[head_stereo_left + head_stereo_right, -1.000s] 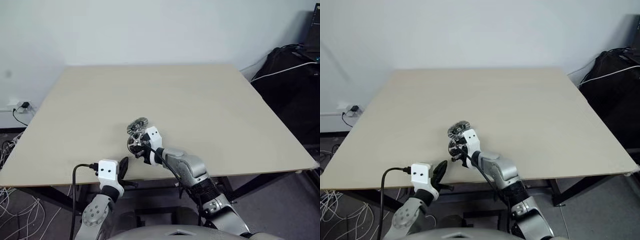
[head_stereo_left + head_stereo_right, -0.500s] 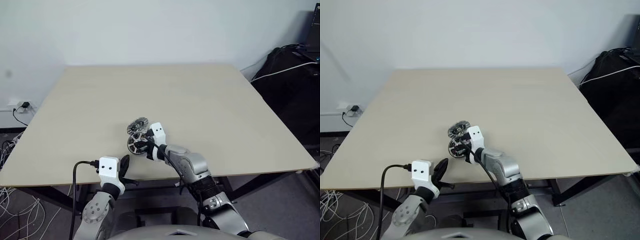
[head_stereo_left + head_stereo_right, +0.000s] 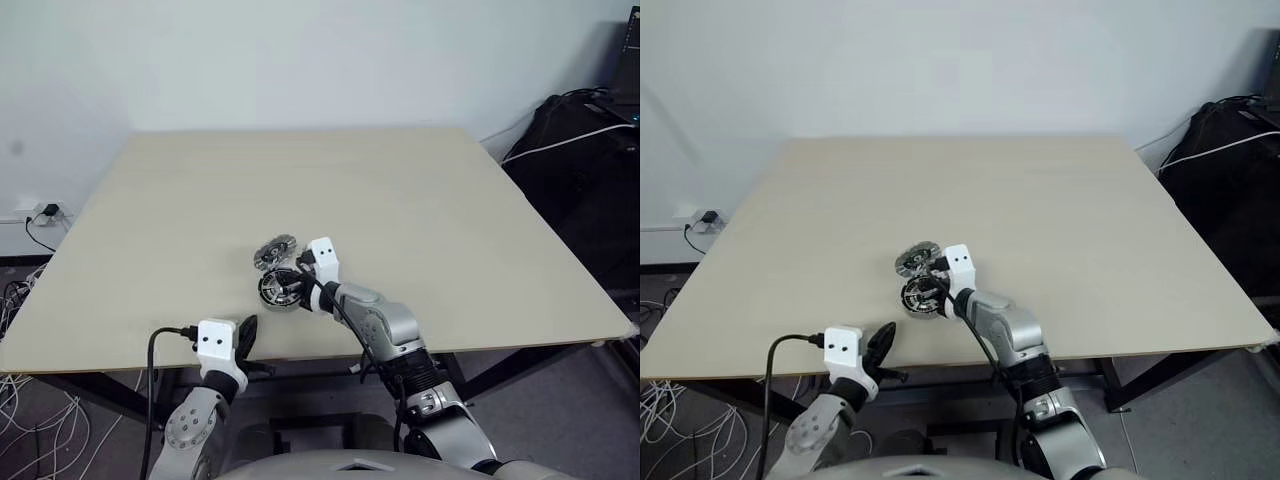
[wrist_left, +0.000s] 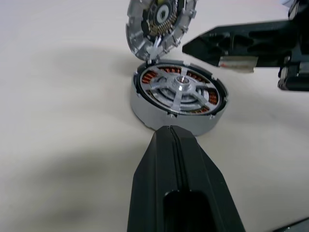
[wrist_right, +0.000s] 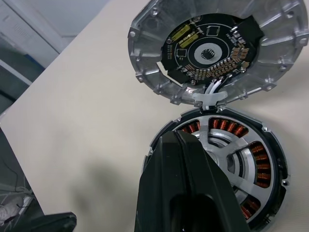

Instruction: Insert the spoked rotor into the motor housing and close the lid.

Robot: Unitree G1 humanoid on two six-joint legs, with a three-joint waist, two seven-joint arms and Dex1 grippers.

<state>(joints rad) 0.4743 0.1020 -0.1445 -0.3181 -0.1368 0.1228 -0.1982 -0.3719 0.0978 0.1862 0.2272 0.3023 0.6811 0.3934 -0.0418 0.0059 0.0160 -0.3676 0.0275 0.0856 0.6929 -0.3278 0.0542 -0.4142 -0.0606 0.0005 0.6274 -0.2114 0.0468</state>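
Rotor (image 4: 179, 92) sits seated in the housing (image 4: 145, 112), near the front edge of the surface (image 3: 450, 210), with the lid (image 5: 212, 48) tipped open behind it, joined by a short white wire. Over the last second my right gripper (image 3: 292, 279) has slid away from me and to the right, still over the housing, jaws pressed together on nothing, while my left gripper (image 4: 176, 140) waits just in front, jaws likewise together. Insertion looks done to me, so what remains is folding the lid down.
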